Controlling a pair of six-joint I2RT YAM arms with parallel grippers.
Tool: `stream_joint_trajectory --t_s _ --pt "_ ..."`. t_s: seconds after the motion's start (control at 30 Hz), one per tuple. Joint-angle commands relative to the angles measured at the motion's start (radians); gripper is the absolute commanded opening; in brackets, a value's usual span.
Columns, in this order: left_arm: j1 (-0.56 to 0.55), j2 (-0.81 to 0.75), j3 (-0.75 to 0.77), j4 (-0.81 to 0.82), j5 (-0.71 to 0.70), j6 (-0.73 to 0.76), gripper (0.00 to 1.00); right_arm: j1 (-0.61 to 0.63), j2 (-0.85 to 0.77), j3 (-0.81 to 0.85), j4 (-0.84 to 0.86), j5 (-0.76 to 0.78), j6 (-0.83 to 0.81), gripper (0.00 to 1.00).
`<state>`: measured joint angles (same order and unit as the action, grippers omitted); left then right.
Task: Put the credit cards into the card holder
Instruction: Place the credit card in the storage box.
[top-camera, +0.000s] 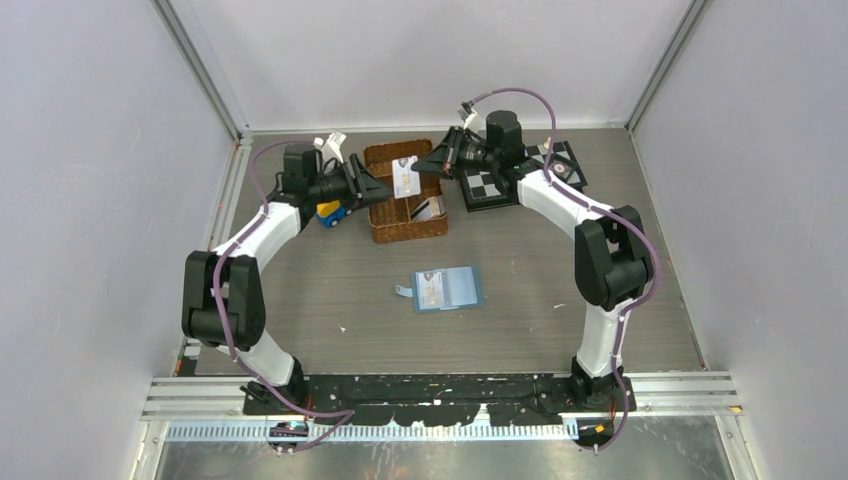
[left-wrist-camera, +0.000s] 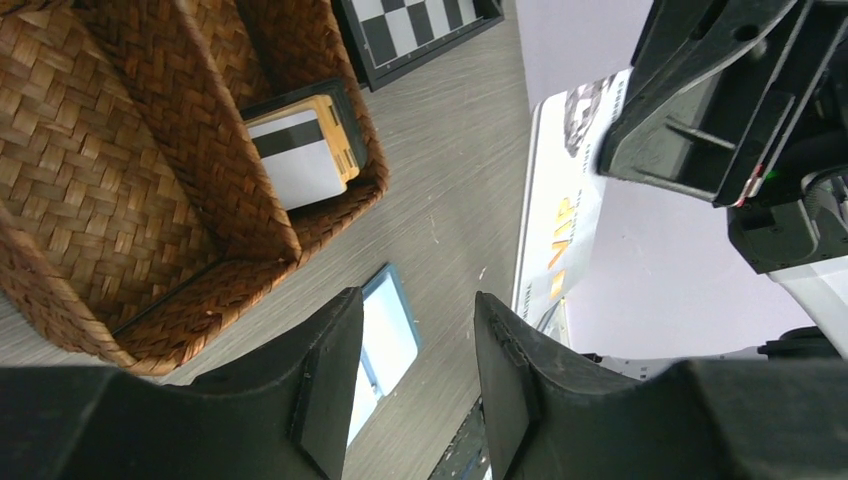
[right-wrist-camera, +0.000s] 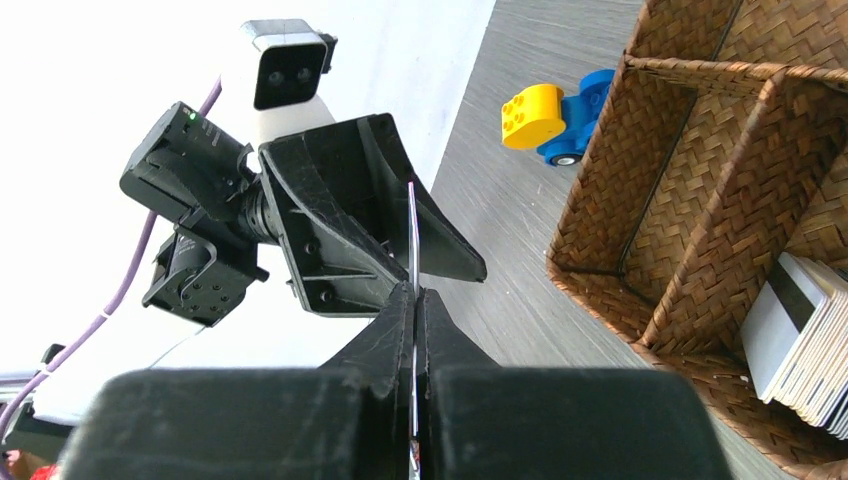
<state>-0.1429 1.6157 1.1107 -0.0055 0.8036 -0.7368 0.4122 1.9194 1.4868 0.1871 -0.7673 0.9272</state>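
looks like a handover above the wicker basket (top-camera: 408, 238): right gripper (top-camera: 420, 168) pinches a credit card (top-camera: 406, 178) by its edge, left gripper (top-camera: 385, 188) faces it, fingers spread, empty. card holder (top-camera: 462, 287) lies open mid-table, well apart. next: left must close squarely on the card

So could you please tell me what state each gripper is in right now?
Left gripper: open, holding nothing.
Right gripper: closed on a credit card.
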Motion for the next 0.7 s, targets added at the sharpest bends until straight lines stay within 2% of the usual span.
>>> stream_joint_trajectory --t_s 0.0,0.23,0.67 --pt "-0.003 -0.026 0.034 0.09 0.039 -0.04 0.46 0.0 -0.064 0.006 0.03 -0.054 -0.008 0.01" --pt "-0.002 -0.059 0.038 0.093 0.035 -0.048 0.45 0.0 -0.075 0.018 -0.051 -0.034 -0.07 0.01" --pt "-0.003 -0.058 0.038 0.102 0.037 -0.048 0.45 0.0 -0.089 0.014 -0.037 -0.055 -0.06 0.0"
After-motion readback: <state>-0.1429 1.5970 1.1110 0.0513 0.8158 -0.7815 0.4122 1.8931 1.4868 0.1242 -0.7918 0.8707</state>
